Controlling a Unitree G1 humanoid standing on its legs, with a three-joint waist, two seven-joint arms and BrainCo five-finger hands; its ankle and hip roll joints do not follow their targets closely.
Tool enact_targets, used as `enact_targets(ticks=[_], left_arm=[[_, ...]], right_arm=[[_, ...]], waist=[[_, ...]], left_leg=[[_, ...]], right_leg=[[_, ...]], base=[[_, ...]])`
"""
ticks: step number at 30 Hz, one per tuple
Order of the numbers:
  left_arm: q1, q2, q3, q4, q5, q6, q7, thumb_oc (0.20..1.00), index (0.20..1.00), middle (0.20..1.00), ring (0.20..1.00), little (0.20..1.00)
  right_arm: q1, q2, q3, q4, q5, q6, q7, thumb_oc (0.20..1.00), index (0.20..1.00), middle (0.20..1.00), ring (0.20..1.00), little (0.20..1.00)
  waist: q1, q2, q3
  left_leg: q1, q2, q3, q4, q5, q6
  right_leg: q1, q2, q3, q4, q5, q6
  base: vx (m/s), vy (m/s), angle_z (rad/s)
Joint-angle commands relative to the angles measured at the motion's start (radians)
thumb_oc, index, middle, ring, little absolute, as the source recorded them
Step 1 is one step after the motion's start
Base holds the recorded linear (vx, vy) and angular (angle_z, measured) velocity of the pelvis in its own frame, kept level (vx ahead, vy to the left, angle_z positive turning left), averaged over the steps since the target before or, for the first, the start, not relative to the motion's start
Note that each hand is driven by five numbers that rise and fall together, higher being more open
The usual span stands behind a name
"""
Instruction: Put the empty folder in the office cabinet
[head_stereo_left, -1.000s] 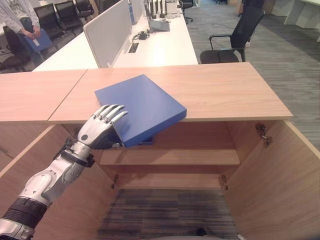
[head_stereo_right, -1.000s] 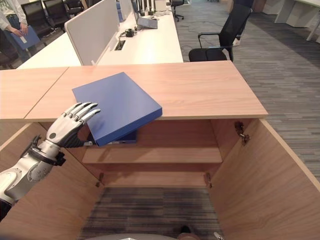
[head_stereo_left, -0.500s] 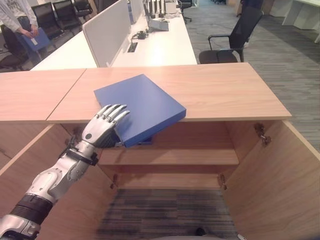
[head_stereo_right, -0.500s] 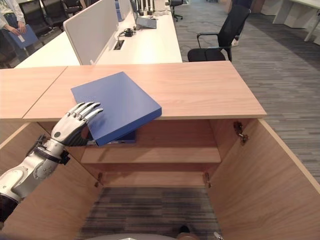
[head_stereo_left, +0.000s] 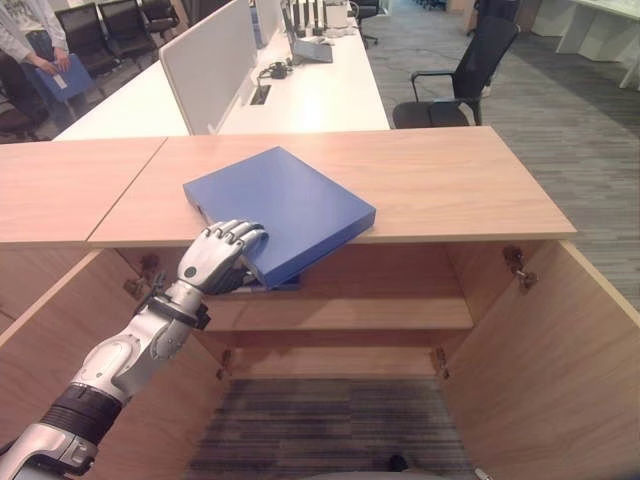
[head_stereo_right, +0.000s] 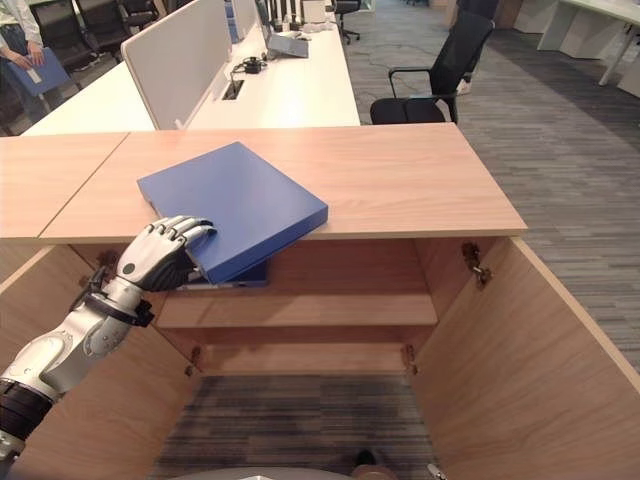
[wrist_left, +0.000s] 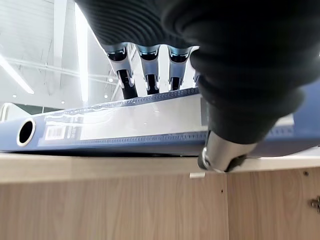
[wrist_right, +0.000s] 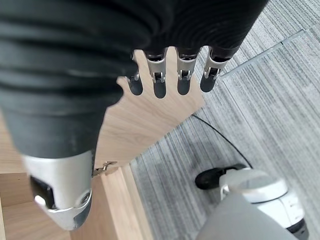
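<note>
Since the earlier frame our left hand (head_stereo_left: 218, 258) has curled its fingers over the blue folder (head_stereo_left: 280, 207), thumb beneath, clamping its near corner. Folder lies atop the cabinet (head_stereo_left: 450, 185), overhanging. Right hand (wrist_right: 165, 80) hangs relaxed.

Striped grey carpet (head_stereo_left: 580, 110), white desks (head_stereo_left: 310, 95) with a divider screen (head_stereo_left: 205, 65), black office chairs (head_stereo_left: 465, 75).

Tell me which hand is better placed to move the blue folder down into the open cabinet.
Left. The left hand is already curled over the near corner of the blue folder, which overhangs the cabinet top above the shelf. The right hand hangs open off to the side, holding nothing.
</note>
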Motion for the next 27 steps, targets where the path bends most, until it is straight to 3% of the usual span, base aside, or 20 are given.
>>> enact_targets(ticks=[1,13,17,27], left_arm=[[-0.105,0.018,-0.014,0.016,-0.004,0.009,0.002,0.200,0.200,0.200,0.200,0.200],[-0.095,0.023,0.011,0.012,-0.015,0.010,0.005,0.200,0.200,0.200,0.200,0.200],[-0.117,0.074,0.017,-0.003,0.001,0.010,0.002,0.200,0.200,0.200,0.200,0.200],[-0.260,0.154,0.181,-0.110,-0.045,0.047,0.103,0.200,0.200,0.200,0.200,0.200]], right_arm=[[-0.054,0.011,-0.017,0.014,0.046,-0.019,-0.006,1.000,1.000,1.000,1.000,1.000],[-0.053,0.013,-0.022,0.016,0.049,-0.019,-0.006,1.000,1.000,1.000,1.000,1.000],[-0.055,0.010,-0.021,0.017,0.046,-0.018,-0.002,1.000,1.000,1.000,1.000,1.000],[-0.060,0.019,-0.001,0.028,0.029,-0.013,0.009,1.000,1.000,1.000,1.000,1.000]], waist=[[-0.030,-0.045,0.012],[-0.029,-0.043,0.011],[-0.030,-0.040,0.007],[-0.023,-0.031,-0.013]], left_leg=[[-0.114,0.022,0.005,0.023,0.129,-0.018],[-0.113,0.022,0.005,0.023,0.129,-0.018],[-0.110,0.021,0.007,0.022,0.129,-0.018],[-0.120,0.015,0.005,0.021,0.140,-0.024]], right_leg=[[0.132,-0.035,0.003,0.070,-0.195,0.052],[0.133,-0.035,0.004,0.071,-0.195,0.052],[0.135,-0.037,0.005,0.070,-0.193,0.053],[0.133,-0.042,-0.002,0.068,-0.187,0.054]], base=[[0.00,0.000,0.00],[0.00,0.000,0.00],[0.00,0.000,0.00],[0.00,-0.001,0.00]])
